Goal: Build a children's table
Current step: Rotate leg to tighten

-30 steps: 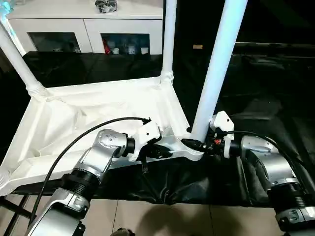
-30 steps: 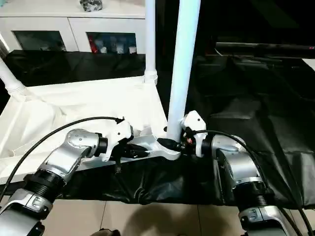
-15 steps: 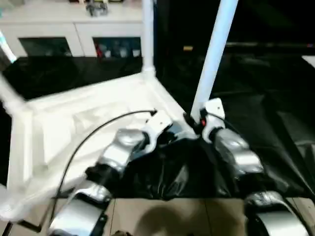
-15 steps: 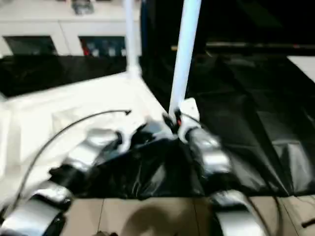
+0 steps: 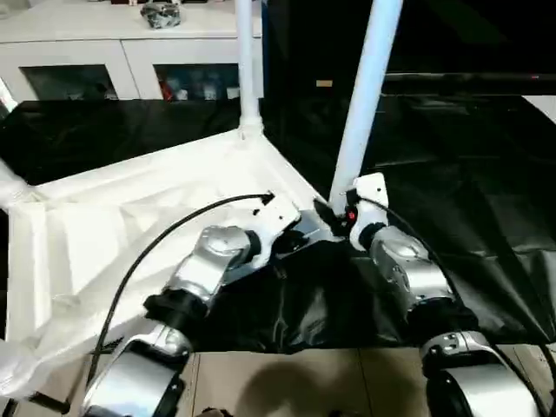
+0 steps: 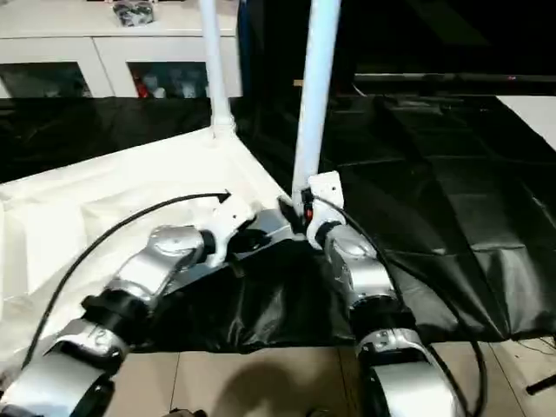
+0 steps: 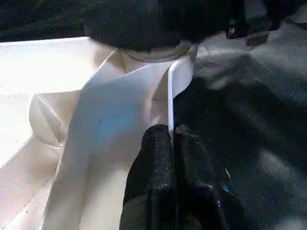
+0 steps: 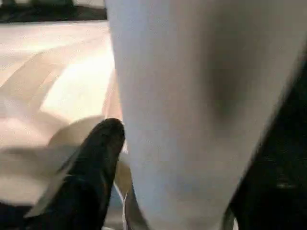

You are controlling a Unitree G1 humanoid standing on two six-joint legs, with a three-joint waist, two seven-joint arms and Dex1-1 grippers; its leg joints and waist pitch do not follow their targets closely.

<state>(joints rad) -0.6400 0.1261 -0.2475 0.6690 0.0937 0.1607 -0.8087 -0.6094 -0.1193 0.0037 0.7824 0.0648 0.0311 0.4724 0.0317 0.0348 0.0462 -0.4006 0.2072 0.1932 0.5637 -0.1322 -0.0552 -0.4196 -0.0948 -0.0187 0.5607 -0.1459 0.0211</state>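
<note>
The children's table lies upside down on the black cover, its white tabletop [image 5: 130, 217] showing the ribbed underside. One white leg [image 5: 369, 87] stands in the near right corner socket. Another leg [image 5: 246, 61] rises from the far corner, and a third [image 5: 10, 187] leans at the left edge. My left gripper [image 5: 300, 236] is shut on the tabletop's thin front rim [image 7: 170, 96] just beside that near corner. My right gripper [image 5: 334, 213] is at the base of the near leg [image 8: 192, 96]. It stands open around the leg, one finger [image 8: 103, 148] close beside it.
The black-covered work table [image 5: 469, 174] stretches to the right and back. A white cabinet [image 5: 130, 52] with glass doors stands behind it. The table's front edge drops to a tiled floor [image 5: 287, 382]. A black cable [image 5: 174, 230] arcs over my left forearm.
The camera has swung, so the whole picture has shifted. Both grippers stay at the same near corner. My right forearm now reaches the leg from the front instead of from the right.
</note>
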